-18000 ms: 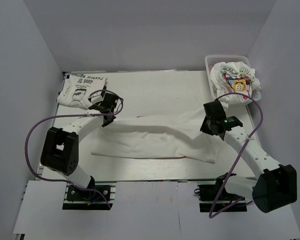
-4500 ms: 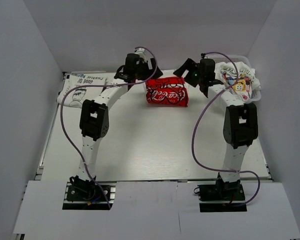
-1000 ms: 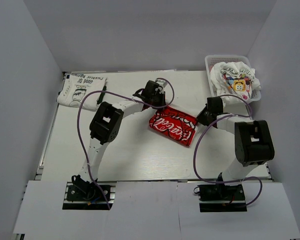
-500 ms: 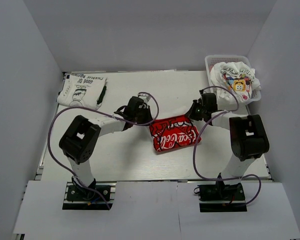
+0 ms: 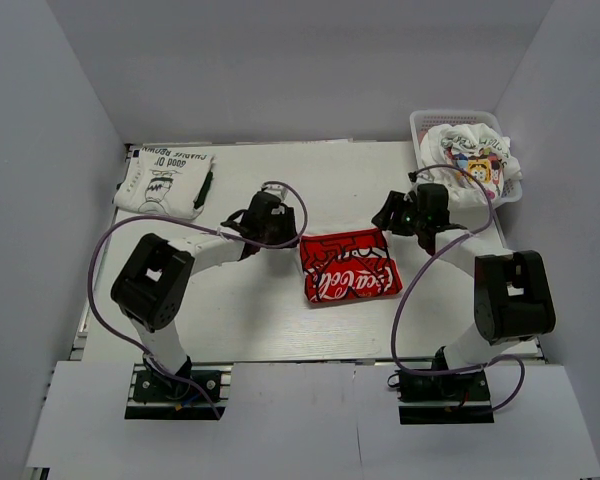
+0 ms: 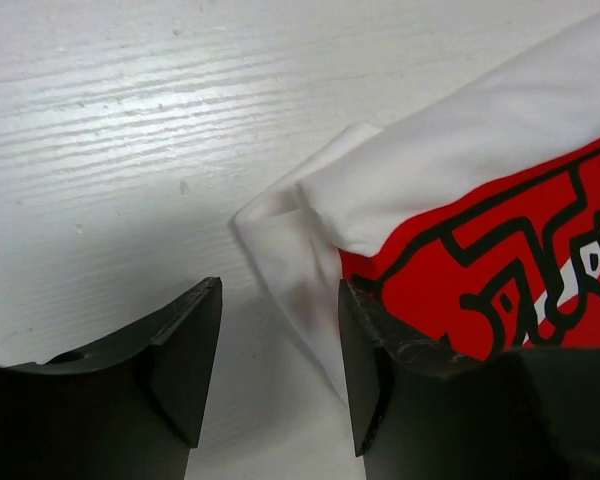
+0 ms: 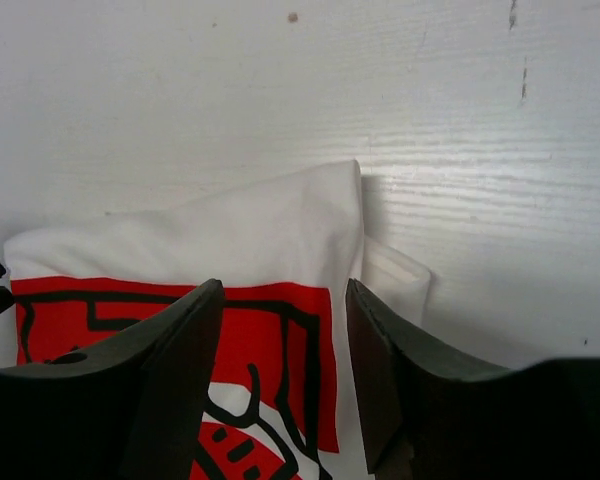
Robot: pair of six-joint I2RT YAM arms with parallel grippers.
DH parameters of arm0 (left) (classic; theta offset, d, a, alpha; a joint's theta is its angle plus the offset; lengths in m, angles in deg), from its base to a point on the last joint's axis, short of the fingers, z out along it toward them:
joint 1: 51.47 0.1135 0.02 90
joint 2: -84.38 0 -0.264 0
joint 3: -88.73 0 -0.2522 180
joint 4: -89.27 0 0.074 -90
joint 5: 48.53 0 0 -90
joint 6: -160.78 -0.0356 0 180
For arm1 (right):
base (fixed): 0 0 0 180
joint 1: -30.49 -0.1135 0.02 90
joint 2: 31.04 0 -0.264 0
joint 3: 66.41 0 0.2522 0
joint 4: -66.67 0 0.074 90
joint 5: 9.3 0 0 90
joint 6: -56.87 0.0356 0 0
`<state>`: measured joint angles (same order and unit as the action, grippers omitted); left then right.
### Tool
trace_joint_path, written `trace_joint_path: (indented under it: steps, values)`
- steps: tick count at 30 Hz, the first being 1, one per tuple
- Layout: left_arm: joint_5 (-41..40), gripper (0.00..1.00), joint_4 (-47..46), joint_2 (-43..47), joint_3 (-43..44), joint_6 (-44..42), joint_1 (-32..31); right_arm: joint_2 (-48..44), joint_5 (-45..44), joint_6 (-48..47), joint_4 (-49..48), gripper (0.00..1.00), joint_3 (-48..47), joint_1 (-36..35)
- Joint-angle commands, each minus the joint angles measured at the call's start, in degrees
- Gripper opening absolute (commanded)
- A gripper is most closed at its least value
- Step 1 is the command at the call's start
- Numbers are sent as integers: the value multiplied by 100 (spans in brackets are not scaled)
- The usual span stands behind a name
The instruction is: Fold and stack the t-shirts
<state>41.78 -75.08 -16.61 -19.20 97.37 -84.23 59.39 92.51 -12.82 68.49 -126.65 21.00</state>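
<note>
A folded t-shirt with a red-and-white logo lies flat mid-table. My left gripper stands open at its far left corner. In the left wrist view that shirt has its white corner lying loose between the open left gripper jaws. My right gripper is open at the shirt's far right corner. The right wrist view has the shirt's edge under the open right gripper, not pinched. A folded t-shirt with green-black lettering rests at the far left. A crumpled t-shirt with a yellow cartoon fills the basket.
A white mesh basket stands at the far right corner of the table. Purple cables loop above both arms. Grey walls close in the table on three sides. The arm bases sit at the near edge.
Both grippers have opened and let go of the red-logo t-shirt. It has settled flat and squarer on the table, and both grippers now sit at its far corners.
</note>
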Motion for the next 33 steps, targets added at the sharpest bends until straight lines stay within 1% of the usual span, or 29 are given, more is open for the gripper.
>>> trace_joint_path:
  steps: [1, 3, 4, 5, 6, 9, 11, 13, 14, 16, 19, 20, 22, 23, 25, 26, 27, 28, 29, 30, 31, 32, 33]
  values:
    - [-200, 60, -13, 107, 365, -110, 32, 193, -29, -273, -177, 58, -502, 9]
    - [-199, 60, -13, -95, 541, -110, 32, 430, -30, -317, -81, 60, -678, -17]
    - [-251, 60, 196, -331, 742, -110, 84, 597, -91, -335, 24, 62, -948, -26]
    - [-191, 60, 285, -447, 840, -110, 85, 790, -118, -361, 104, 62, -1038, -8]
    - [-190, 60, 373, -535, 919, -110, 85, 879, -127, -370, 279, 64, -1100, -17]
    - [134, 59, 392, -685, 929, -110, 85, 1011, -135, -423, 465, 64, -1162, -35]
    - [188, 59, 321, -685, 805, -58, 85, 1003, -311, -371, 535, 63, -1004, -52]
    - [241, 56, 321, -737, 735, -57, 85, 1073, -494, -353, 710, 62, -942, -70]
    - [241, 49, 321, -738, 674, -57, 85, 1143, -565, -353, 737, 59, -907, -87]
    - [136, 45, 391, -799, 674, -57, 85, 1213, -680, -256, 825, 55, -846, -79]
    - [-40, 45, 505, -852, 674, 4, 85, 1231, -926, -46, 974, 52, -723, -114]
    - [-180, 45, 505, -852, 743, 4, 85, 1231, -1048, -45, 992, 52, -687, -114]
    - [-259, 45, 592, -852, 884, -65, 85, 1214, -1155, 25, 1124, 49, -661, -131]
    - [-312, 45, 645, -852, 1067, -66, 85, 1144, -1155, 34, 1133, 49, -652, -149]
    - [-365, 46, 707, -783, 1218, -197, 85, 951, -1453, 69, 1185, 49, -713, -149]
    - [-435, 48, 707, -608, 1288, -198, 85, 889, -1576, 60, 1186, 49, -774, -192]
    - [-436, 55, 707, -510, 1289, -259, 33, 810, -1559, 69, 1186, 49, -810, -202]
    - [-497, 62, 768, -396, 1289, -259, 32, 505, -1516, 69, 1186, 49, -819, -202]
    - [-498, 71, 769, -273, 1210, -259, -38, 406, -1507, 52, 1160, 49, -767, -245]
    - [-498, 98, 769, -2, 1131, -259, -38, 301, -1437, 43, 1133, 52, -749, -254]
    - [-350, 100, 769, 122, 922, -312, -38, -40, -1436, 60, 1089, 53, -714, -263]
    - [148, 100, 647, 237, 789, -312, -38, -139, -1436, 51, 1063, 56, -574, -272]
    - [379, 100, 498, 342, 657, -312, -38, -244, -1445, 69, 1063, 58, -521, -281]
